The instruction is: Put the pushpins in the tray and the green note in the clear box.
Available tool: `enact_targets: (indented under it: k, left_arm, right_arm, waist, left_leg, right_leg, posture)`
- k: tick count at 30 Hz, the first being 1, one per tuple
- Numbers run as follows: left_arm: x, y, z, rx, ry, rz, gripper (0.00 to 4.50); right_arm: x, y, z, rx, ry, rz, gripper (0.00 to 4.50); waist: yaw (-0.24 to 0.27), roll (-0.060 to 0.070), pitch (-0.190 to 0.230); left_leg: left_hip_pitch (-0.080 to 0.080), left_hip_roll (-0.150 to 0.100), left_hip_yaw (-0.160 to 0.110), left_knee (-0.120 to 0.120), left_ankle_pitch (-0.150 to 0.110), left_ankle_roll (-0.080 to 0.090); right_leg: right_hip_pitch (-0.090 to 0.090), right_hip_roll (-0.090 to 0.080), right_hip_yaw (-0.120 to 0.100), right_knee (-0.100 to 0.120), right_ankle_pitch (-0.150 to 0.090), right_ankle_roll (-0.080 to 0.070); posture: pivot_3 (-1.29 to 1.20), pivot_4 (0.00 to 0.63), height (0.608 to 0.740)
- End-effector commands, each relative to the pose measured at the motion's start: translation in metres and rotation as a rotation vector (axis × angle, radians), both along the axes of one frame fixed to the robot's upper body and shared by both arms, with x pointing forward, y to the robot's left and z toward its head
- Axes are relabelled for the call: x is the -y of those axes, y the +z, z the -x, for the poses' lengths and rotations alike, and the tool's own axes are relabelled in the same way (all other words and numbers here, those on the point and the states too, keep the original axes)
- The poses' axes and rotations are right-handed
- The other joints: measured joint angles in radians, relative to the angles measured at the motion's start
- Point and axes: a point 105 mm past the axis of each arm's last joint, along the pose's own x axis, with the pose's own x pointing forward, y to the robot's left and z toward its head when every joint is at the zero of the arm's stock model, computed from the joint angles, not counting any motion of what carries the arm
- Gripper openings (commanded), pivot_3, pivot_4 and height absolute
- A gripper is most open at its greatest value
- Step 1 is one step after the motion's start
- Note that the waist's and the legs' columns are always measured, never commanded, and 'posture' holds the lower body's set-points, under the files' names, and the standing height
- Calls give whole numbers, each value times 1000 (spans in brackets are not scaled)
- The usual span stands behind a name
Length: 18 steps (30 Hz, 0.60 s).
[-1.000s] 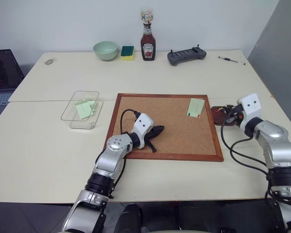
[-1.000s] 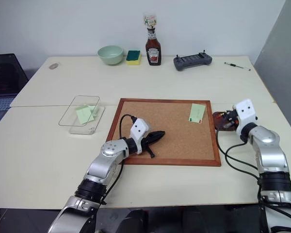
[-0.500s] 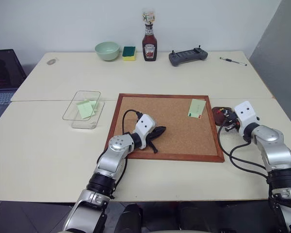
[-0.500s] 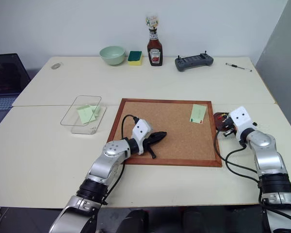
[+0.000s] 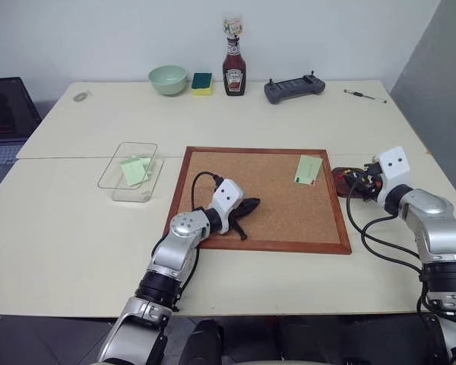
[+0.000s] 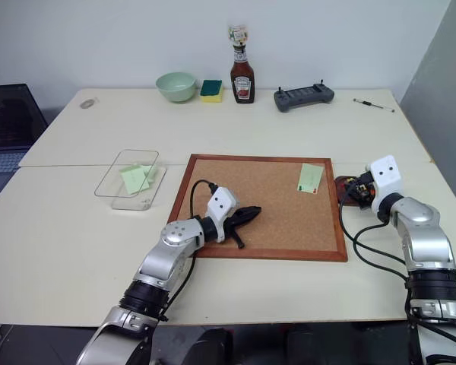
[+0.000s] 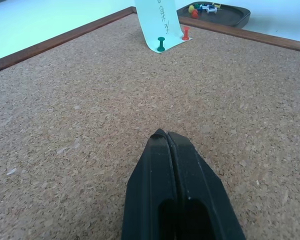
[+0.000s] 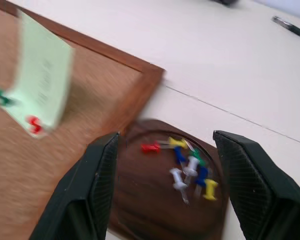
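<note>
A pale green note [image 5: 307, 169] stands pinned at the corkboard's far right corner by a green pushpin [image 7: 161, 44] and a red pushpin [image 7: 185, 34]. Just right of the board sits the dark brown tray [image 8: 140, 205], holding several loose coloured pushpins [image 8: 190, 167]. My right gripper [image 8: 165, 139] hovers open over the tray, its fingers straddling the pins and holding nothing. My left gripper [image 7: 165, 136] rests shut and empty on the cork near the board's front left. The clear box [image 5: 110, 176] lies left of the board with green paper [image 5: 133, 170] in it.
The wood-framed corkboard [image 5: 266, 209] fills the table's middle. Along the far edge stand a pale green bowl [image 5: 168, 78], a sponge [image 5: 201, 82], a ketchup bottle [image 5: 233, 68], a grey controller [image 5: 293, 87] and a pen [image 5: 364, 95]. A laptop [image 5: 4, 114] sits at the far left.
My right gripper has gone from shut to open over the tray, dipping toward it and lifting back. The left arm has stayed still.
</note>
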Motion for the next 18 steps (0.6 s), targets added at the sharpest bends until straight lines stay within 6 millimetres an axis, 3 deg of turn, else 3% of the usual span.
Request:
enact_targets:
  k: [1, 4, 8, 18]
  left_arm:
    - [5, -15, 7, -47, -29, -24, 0]
    - [5, -15, 7, -48, -32, -25, 0]
    - [5, -15, 8, -48, -33, -27, 0]
    - [2, -16, 9, -49, -22, -31, 0]
  right_arm:
    - [-38, -4, 13, -27, 167, -56, 3125]
    - [-59, -15, 13, -58, 226, -68, 3125]
    - [-70, -18, 4, -57, 244, -69, 3125]
    - [-73, -16, -11, -31, 249, -63, 3125]
  waist:
    - [0, 0, 0]
    - [-2, 0, 0]
    - [0, 0, 0]
    - [0, 0, 0]
  left_leg:
    - [0, 0, 0, 0, 0, 0]
    - [0, 0, 0, 0, 0, 0]
    - [0, 0, 0, 0, 0, 0]
    - [0, 0, 0, 0, 0, 0]
  right_leg:
    - [0, 0, 0, 0, 0, 0]
    - [0, 0, 0, 0, 0, 0]
    - [0, 0, 0, 0, 0, 0]
    - [0, 0, 0, 0, 0, 0]
  posture:
    - [0, 150, 740]
    - [0, 150, 740]
    - [0, 150, 740]
    - [0, 150, 740]
